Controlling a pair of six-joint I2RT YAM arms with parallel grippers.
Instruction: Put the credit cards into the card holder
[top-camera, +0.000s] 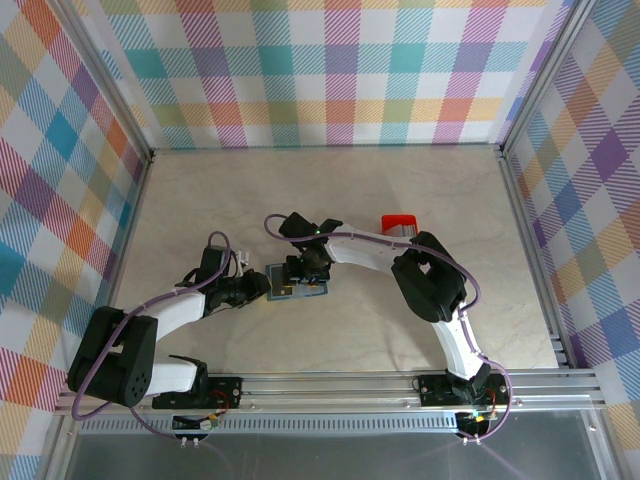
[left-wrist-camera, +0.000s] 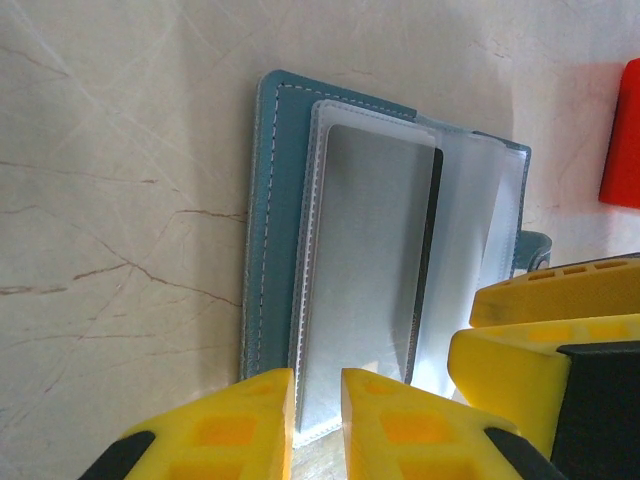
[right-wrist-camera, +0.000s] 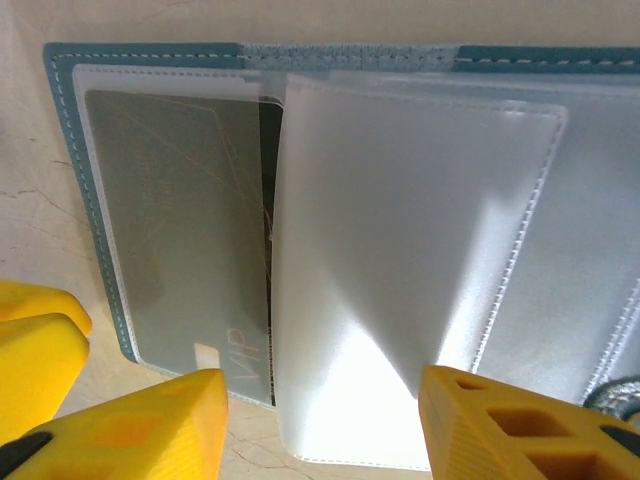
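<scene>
Jaws: left gripper (left-wrist-camera: 318, 425) nearly together, at the near edge of the card holder (left-wrist-camera: 272, 230); right gripper (right-wrist-camera: 320, 430) apart, straddling a clear pocket leaf (right-wrist-camera: 400, 230).
Card holder lies open on the table (left-wrist-camera: 120, 200) between both grippers; the pocketed credit card (left-wrist-camera: 375, 260) has its long axis pointing away from the left gripper.

Red tray (top-camera: 401, 224), perhaps plastic, on pale marbled table (top-camera: 250, 190).

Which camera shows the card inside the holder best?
Right wrist: the credit card sits in the card holder pocket, VIP print readable. Left wrist shows its plain silvery face. Top external: too small to tell.
</scene>
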